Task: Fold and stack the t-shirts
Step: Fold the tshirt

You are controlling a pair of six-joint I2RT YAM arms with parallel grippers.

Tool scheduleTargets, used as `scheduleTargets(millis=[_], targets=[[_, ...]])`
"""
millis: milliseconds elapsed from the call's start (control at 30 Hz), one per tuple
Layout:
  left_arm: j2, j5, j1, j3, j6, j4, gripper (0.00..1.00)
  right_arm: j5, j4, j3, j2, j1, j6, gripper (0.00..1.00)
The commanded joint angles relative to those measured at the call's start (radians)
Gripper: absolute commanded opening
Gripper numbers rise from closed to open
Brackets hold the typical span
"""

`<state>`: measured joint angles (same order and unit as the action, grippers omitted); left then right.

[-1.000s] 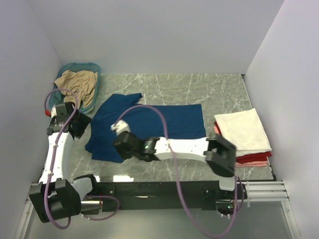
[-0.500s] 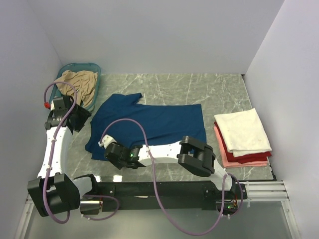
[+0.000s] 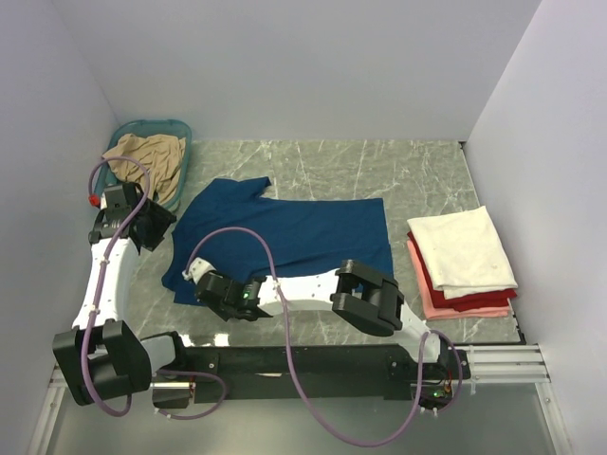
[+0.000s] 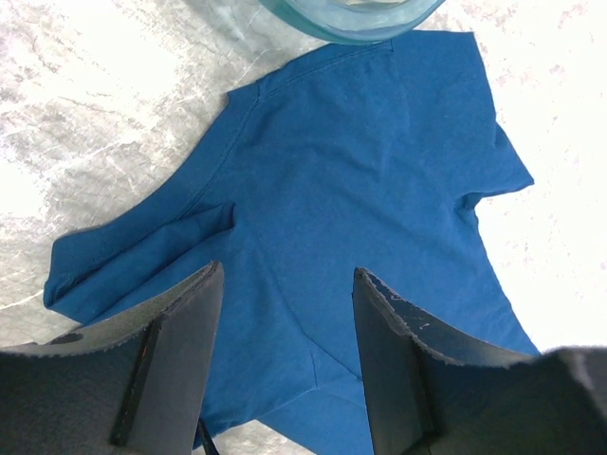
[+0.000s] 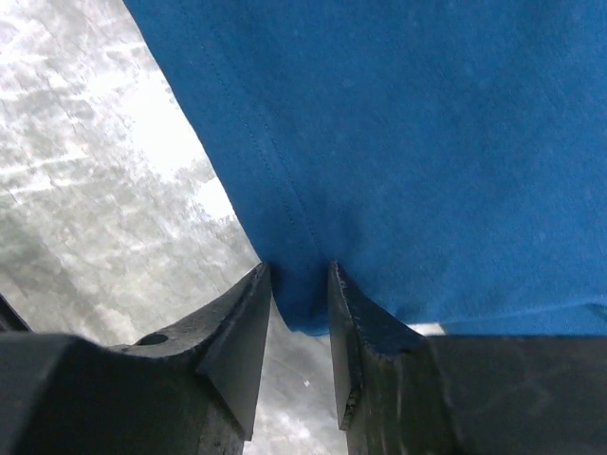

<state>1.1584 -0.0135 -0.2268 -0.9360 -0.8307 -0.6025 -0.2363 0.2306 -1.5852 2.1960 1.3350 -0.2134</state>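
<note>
The dark blue t-shirt (image 3: 294, 237) lies spread flat on the marble table, with no print showing. My left gripper (image 3: 152, 227) is open and empty, hovering over the shirt's left sleeve side (image 4: 360, 161). My right gripper (image 3: 204, 284) is low at the shirt's near-left corner. In the right wrist view its jaws (image 5: 299, 275) stand narrowly open, astride the corner hem (image 5: 427, 142), with cloth between them. A tan shirt (image 3: 142, 156) lies crumpled in the basket. A folded cream-white shirt (image 3: 460, 248) tops a stack with red (image 3: 479, 300) and pink (image 3: 427, 275) shirts at the right.
The teal plastic basket (image 3: 180, 128) stands at the back left, just behind my left gripper; its rim shows in the left wrist view (image 4: 351, 19). White walls close in the table on three sides. The right arm stretches across the near edge.
My right gripper has come down from just above the shirt's near-left corner, and has settled there. My left gripper has shifted slightly near the basket.
</note>
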Motion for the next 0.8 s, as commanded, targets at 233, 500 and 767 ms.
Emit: scheduleTargets(millis=[233, 500, 767], targets=[[0.011, -0.026, -0.006, 0.011, 0.031, 0.053, 0.61, -0.008, 0.053, -0.074, 0.007, -0.014, 0.017, 0.11], [0.023, -0.063, -0.005, 0.032, 0.045, 0.079, 0.61, 0.117, 0.075, -0.116, -0.088, -0.12, 0.022, 0.0], [0.076, -0.078, -0.003, 0.052, 0.056, 0.109, 0.6, 0.298, 0.115, -0.2, -0.085, -0.229, 0.008, 0.0]])
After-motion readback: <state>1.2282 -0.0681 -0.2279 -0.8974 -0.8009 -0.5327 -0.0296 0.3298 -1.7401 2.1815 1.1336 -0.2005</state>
